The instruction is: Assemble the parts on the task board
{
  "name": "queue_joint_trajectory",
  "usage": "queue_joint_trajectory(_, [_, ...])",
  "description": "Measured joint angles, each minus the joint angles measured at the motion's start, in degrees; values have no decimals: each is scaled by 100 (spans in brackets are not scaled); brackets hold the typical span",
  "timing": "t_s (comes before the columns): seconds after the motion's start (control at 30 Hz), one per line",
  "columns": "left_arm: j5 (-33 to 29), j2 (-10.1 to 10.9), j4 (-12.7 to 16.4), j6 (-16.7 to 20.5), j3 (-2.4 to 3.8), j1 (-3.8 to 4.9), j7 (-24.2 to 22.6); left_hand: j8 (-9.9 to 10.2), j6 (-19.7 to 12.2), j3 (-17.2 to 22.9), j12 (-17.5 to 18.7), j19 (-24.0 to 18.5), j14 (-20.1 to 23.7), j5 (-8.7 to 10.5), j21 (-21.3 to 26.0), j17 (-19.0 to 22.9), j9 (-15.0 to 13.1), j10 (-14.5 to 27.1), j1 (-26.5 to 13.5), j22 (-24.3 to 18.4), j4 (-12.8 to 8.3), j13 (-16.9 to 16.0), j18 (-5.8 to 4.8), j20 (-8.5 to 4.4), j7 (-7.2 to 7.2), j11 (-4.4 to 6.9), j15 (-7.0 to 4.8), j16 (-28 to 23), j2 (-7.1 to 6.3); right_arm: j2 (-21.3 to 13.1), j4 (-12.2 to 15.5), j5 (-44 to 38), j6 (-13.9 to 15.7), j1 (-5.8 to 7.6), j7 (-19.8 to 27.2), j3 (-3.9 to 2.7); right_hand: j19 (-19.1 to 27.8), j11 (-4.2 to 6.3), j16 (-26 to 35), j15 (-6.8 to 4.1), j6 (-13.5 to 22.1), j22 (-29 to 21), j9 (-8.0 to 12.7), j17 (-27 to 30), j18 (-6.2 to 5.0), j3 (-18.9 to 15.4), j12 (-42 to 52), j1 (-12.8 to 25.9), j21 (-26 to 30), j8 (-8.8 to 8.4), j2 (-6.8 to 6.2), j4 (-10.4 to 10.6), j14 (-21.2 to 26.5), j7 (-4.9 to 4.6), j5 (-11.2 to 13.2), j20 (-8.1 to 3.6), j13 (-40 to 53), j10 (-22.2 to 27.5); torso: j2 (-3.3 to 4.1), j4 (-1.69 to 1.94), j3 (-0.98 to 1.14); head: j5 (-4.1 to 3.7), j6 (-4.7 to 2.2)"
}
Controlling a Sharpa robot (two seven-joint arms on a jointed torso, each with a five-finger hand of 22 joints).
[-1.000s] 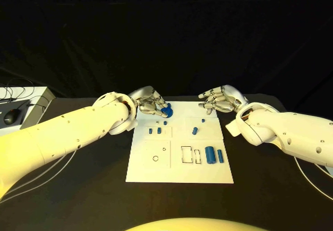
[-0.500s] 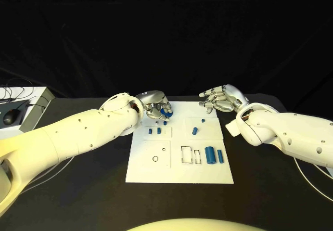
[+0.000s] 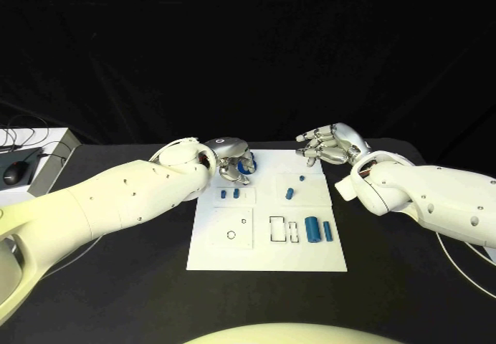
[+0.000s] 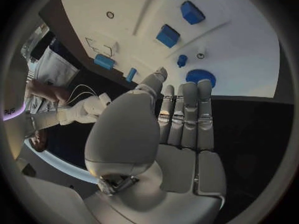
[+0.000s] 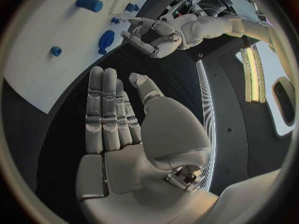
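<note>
Left hand hangs over the far-left corner of the white board, fingers partly curled, nothing in it. The wrist view confirms it: empty palm, fingertips just short of the round blue disc, and I can't tell if they touch. In the head view that disc lies right under the fingers at the board's far edge.

Right hand floats off the board's far-right corner, over black table. Fingers lightly curled in the head view, straight and empty in its own wrist view. Not holding anything.

Remaining pieces on the board:
- two small blocks just nearer me than the disc
- a short peg and a tiny stud on the right half
- two cylinders, one fat and one thin, lying beside the rectangular slots

My read: the parts look like small hard plastic. Light, rigid, probably slick, nothing fragile. The disc is flat and low, so a top-down grab will likely just skate. I'd pinch it across its rim between thumb and one finger, or slide it to the board edge first. The cylinders will roll if nudged, so take them across the middle of the barrel, not by the ends.
</note>
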State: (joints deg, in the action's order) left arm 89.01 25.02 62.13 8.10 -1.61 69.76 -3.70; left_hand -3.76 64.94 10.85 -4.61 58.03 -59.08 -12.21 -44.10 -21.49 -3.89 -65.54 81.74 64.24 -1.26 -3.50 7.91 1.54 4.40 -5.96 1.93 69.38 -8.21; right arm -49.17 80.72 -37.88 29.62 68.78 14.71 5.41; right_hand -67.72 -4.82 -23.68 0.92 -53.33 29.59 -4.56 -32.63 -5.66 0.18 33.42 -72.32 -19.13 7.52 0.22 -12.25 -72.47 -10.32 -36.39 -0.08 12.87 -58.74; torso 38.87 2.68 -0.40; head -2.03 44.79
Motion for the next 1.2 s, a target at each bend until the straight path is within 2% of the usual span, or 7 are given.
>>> queue_joint_trajectory(0.27, [142,-79,-144,-119,-8,-1,61,0,-2,201,0,0,0,0,0,177,0,0,0,70,-26,0,-1,0,1,0,0,166,0,1,13,10,4,0,5,-1,0,0,0,0,0,4,0,0,0,0,0,0,0,0,0,0,0,1,0,0,0,0,3,1,2,-4,2])
queue_joint_trajectory(0.53, [202,-162,-319,-190,-28,-11,95,0,18,558,25,0,0,0,-63,271,3,-2,-61,153,-93,0,-2,1,62,2,0,278,-61,2,26,15,6,0,9,-4,0,-1,0,0,-1,7,-1,0,0,0,0,0,0,0,0,0,0,3,0,0,0,-1,7,-3,7,-13,9])
queue_joint_trajectory(0.57, [209,-172,-348,-197,-30,-14,97,-1,-67,591,24,0,0,0,-63,274,13,-23,-61,162,-101,0,-2,1,61,23,0,278,-61,2,27,15,6,0,9,-4,0,-1,0,0,-1,7,-1,0,0,0,0,0,0,0,0,0,0,3,0,0,0,-1,7,-3,9,-15,10])
queue_joint_trajectory(0.73, [214,-203,-428,-208,-34,-28,99,-2,-181,762,63,1,0,0,-89,323,14,-83,-113,204,-139,0,88,1,52,41,0,312,-113,-1,37,17,6,2,10,-7,0,-1,0,0,-4,7,-1,0,0,0,0,0,0,0,0,0,0,7,0,0,0,-1,7,-6,9,-26,18])
queue_joint_trajectory(1.2, [193,-247,-496,-274,-36,-64,92,-2,-188,807,63,1,0,0,-89,335,14,-84,-113,234,-157,0,91,1,59,42,0,340,-113,-2,43,20,6,4,11,-10,0,-2,0,0,3,28,-1,0,0,17,0,0,0,0,0,-17,0,16,0,0,0,-2,-2,0,6,-47,52])
